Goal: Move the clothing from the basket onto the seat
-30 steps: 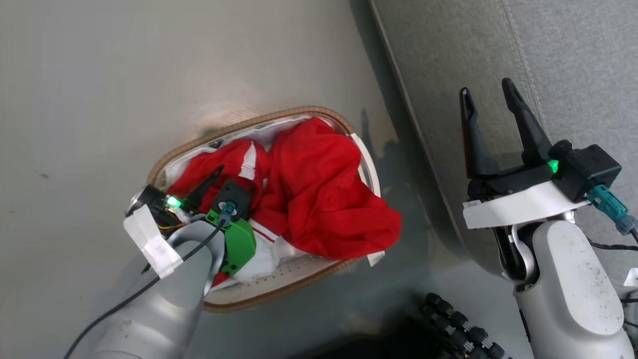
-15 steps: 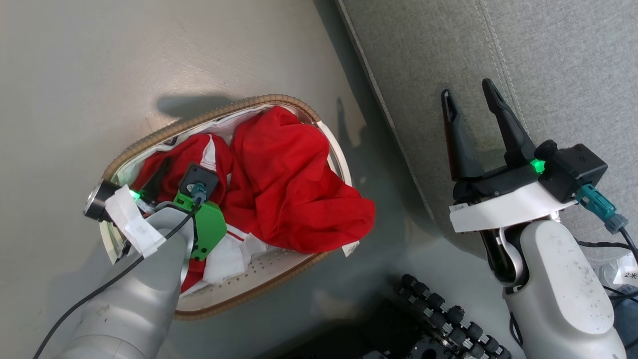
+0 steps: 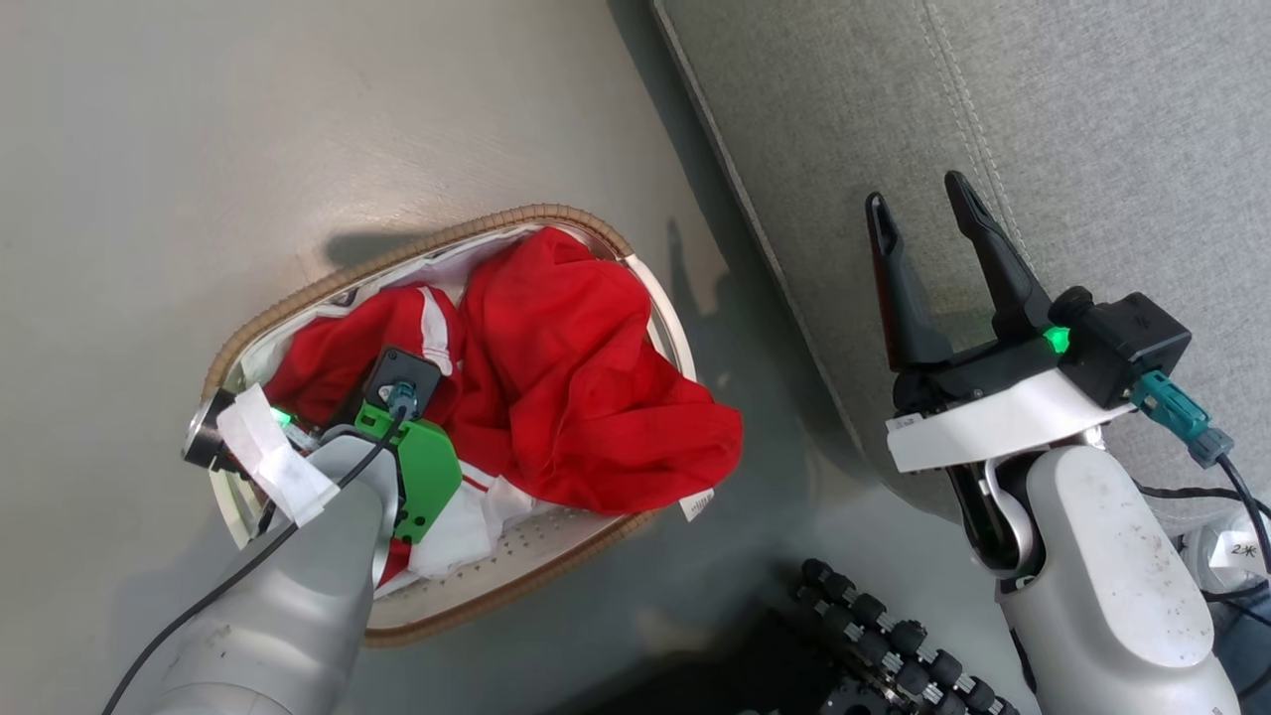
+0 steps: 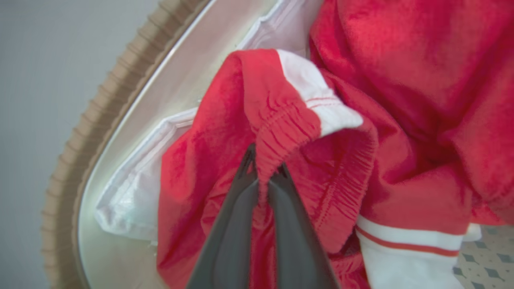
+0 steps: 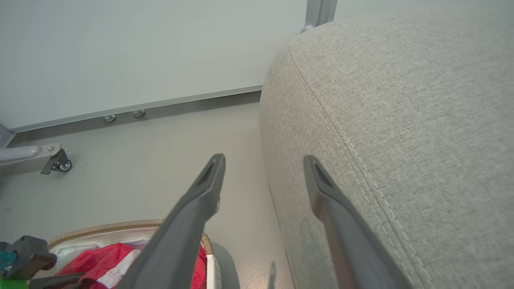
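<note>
In the head view, the basket [image 3: 397, 260] stands on the floor just beside the front edge of the seat [image 3: 993, 119]. Its oval runs from lower left to upper right, with the upper right end nearer the seat. The clothing [image 3: 586, 387] lies inside. One garment is heaped at the seat end and spills over the rim, and the striped one lies at the other end, where the left arm reaches in. The right gripper [image 3: 916, 191] hangs over the seat with its fingers apart and nothing between them.

In the left wrist view, the left gripper [image 4: 263, 172] is pinched together on a gathered elastic edge of the striped garment. The pinch looks thin, so a slow, straight lift seems wise, high enough for the trailing cloth to clear the rim without dragging the other garment. The garment is too crumpled to show a long axis.

In the right wrist view, the seat's rounded edge lies just ahead, with a bare stretch for the drop.
</note>
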